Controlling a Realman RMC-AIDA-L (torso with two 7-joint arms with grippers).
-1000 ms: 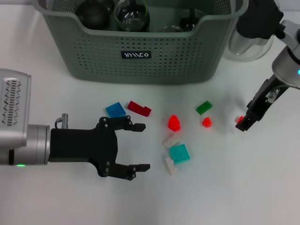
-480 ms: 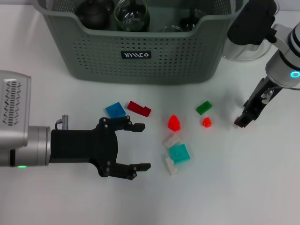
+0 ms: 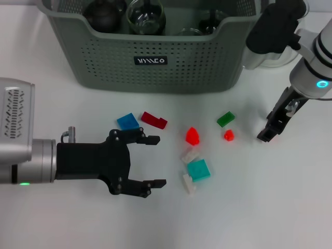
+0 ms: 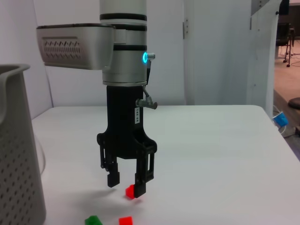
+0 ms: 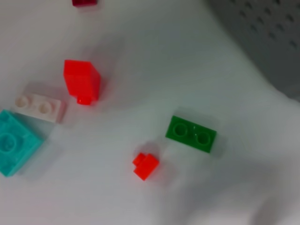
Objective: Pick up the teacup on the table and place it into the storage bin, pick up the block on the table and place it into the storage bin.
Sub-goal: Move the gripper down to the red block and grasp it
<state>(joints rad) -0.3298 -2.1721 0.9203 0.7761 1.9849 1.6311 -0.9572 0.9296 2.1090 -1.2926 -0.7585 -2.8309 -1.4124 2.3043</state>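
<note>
The grey-green storage bin (image 3: pixel 155 57) stands at the back, and its wall shows in both wrist views (image 4: pixel 18 154) (image 5: pixel 262 28). My right gripper (image 3: pixel 263 136) hangs just above the table, right of the loose blocks. The left wrist view shows the same right gripper (image 4: pixel 126 185) with a small red block (image 4: pixel 130 191) on the table between its still-open fingertips. My left gripper (image 3: pixel 158 161) rests open near the table's front left, with nothing in it. Other blocks lie mid-table: blue (image 3: pixel 127 122), dark red (image 3: pixel 154 120), red (image 3: pixel 192 136), green (image 3: pixel 225 119) and teal (image 3: pixel 198 169). No teacup shows on the table.
A dark teapot (image 3: pixel 104 13) and a glass carafe (image 3: pixel 147 15) sit inside the bin. A clear glass vessel (image 3: pixel 275 52) stands right of the bin, behind my right arm. The right wrist view shows green (image 5: pixel 191 134), small red (image 5: pixel 146 166), red (image 5: pixel 82 80) and white (image 5: pixel 38 107) blocks.
My right gripper has shifted a little left, toward the bin. The red block seen at its tip earlier is now hidden in the head view. The left arm has not moved.
</note>
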